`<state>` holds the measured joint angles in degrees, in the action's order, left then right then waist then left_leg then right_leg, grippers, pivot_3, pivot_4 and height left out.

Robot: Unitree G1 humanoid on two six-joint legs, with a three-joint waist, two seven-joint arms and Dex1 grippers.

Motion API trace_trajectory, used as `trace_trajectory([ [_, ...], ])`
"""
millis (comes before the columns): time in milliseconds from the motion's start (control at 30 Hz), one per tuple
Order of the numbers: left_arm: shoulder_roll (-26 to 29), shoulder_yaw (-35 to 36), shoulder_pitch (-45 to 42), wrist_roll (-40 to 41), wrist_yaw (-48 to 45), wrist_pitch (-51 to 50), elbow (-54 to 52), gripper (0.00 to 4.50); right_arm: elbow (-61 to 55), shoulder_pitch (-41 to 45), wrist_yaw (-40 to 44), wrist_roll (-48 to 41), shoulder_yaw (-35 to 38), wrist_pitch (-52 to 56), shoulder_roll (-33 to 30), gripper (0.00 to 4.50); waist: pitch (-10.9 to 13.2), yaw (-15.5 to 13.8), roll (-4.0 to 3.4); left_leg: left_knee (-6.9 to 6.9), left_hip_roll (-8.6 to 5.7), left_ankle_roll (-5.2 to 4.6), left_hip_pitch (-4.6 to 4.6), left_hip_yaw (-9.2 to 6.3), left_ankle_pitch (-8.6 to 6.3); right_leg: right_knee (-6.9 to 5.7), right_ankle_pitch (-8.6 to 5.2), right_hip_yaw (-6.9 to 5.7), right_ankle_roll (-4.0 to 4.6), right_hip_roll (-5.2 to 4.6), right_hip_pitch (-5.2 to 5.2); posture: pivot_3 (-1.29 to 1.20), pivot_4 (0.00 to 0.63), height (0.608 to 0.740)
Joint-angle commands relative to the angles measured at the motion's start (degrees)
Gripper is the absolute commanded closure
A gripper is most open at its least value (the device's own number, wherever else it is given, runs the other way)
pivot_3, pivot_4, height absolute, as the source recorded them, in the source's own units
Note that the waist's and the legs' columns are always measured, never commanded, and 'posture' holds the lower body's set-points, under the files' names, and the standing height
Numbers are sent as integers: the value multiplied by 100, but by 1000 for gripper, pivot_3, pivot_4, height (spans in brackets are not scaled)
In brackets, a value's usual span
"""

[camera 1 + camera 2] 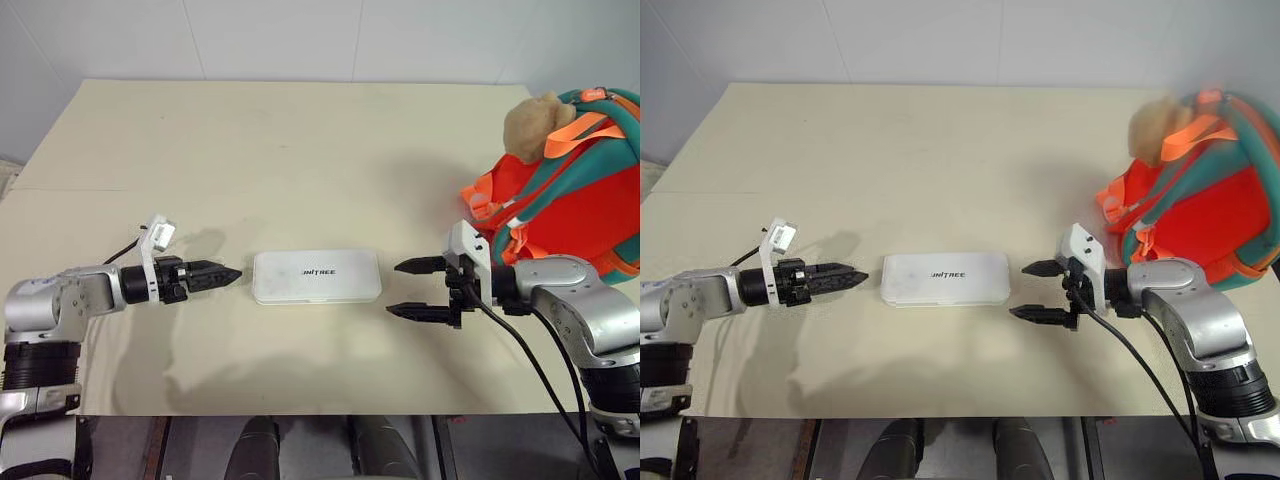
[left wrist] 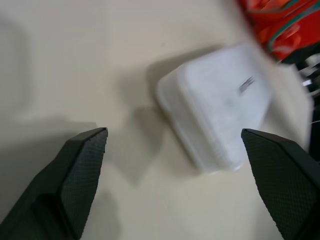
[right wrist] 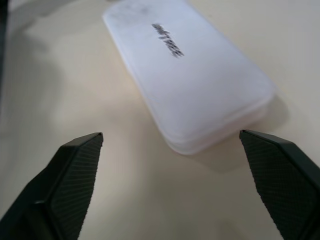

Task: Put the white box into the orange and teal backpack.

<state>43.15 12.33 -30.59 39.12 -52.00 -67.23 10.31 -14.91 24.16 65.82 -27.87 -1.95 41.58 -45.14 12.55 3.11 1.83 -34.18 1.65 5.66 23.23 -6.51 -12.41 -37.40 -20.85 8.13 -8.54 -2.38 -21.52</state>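
Note:
The white box (image 1: 316, 277), flat with rounded corners and dark lettering on top, lies on the beige table near its front edge. My left gripper (image 1: 225, 273) sits just off the box's left end, pointing at it, open and empty; the left wrist view shows the box (image 2: 220, 110) ahead of its spread fingers. My right gripper (image 1: 408, 288) stands open a short gap off the box's right end, holding nothing, and the box (image 3: 190, 75) lies ahead of it. The orange and teal backpack (image 1: 585, 205) rests at the table's right edge, behind my right arm.
A tan plush toy (image 1: 533, 122) hangs on the backpack's upper left side. The beige table (image 1: 300, 150) stretches wide behind the box up to a white wall. Its front edge runs closer to me than both grippers.

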Motion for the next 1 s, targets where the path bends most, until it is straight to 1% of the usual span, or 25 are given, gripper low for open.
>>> trace_trajectory([
  [33, -160, 313, -226, 295, 186, -424, 245, 40, -257, 96, 25, -137, -2, 67, -114, 0, 0, -3, 0, 1, 0, 0, 2, -2, 0, 0, 0, -2, 0, 0, -1, 0, 150, 740],
  [267, -300, 213, -441, 629, 116, -1428, 507, 40, -217, 285, 34, 12, -387, 80, -119, 0, 0, 9, 1, 2, 1, 3, 4, -3, -2, 1, -1, -3, 1, 1, -6, 0, 150, 740],
  [400, -187, -73, -397, 651, 23, -1772, 383, 40, -208, 295, -14, 80, -508, 53, -85, 0, 0, 4, 1, 2, 0, 3, 4, -2, -1, 1, -1, -2, 1, 0, -6, 0, 150, 740],
  [500, 37, -279, -311, 520, 20, -1762, 361, 40, -270, 265, -64, 51, -500, 70, -53, 0, 0, 10, 1, 2, 0, 3, 4, -2, -2, 3, -1, -2, 1, 0, -6, 0, 150, 740],
  [633, 234, -346, -518, 331, 40, -1571, 762, 40, -330, 231, -135, 12, -484, 89, -22, 0, 0, 8, 1, 4, 1, 4, 2, -2, -2, 1, -2, -2, 3, 1, -6, 0, 150, 740],
  [733, 191, -434, -661, 264, 47, -1522, 976, 40, -377, 216, -187, -23, -480, 112, 0, 0, 0, 3, 1, 2, 0, 6, 2, -2, -1, 1, -2, -2, 3, 0, -5, 0, 150, 740],
  [833, 128, -643, -648, 217, 17, -1554, 967, 40, -438, 197, -231, -65, -471, 137, 18, 0, 0, -2, 1, 2, -1, 6, 2, -2, -1, 1, -2, -2, 2, 0, -5, 0, 150, 740],
  [900, 8, -740, -624, 238, 19, -1649, 955, 40, -468, 187, -239, -98, -458, 144, 33, 0, 0, -10, 1, 3, -1, 6, 2, -2, -1, 2, -2, -2, 3, 0, -5, 0, 150, 740],
  [1000, -196, -696, -611, 349, 36, -1865, 1001, 40, -518, 158, -265, -132, -448, 159, 22, 0, 0, -29, 1, 3, -2, 6, 2, -2, -1, 2, -2, -2, 3, -2, -3, 0, 150, 740],
])
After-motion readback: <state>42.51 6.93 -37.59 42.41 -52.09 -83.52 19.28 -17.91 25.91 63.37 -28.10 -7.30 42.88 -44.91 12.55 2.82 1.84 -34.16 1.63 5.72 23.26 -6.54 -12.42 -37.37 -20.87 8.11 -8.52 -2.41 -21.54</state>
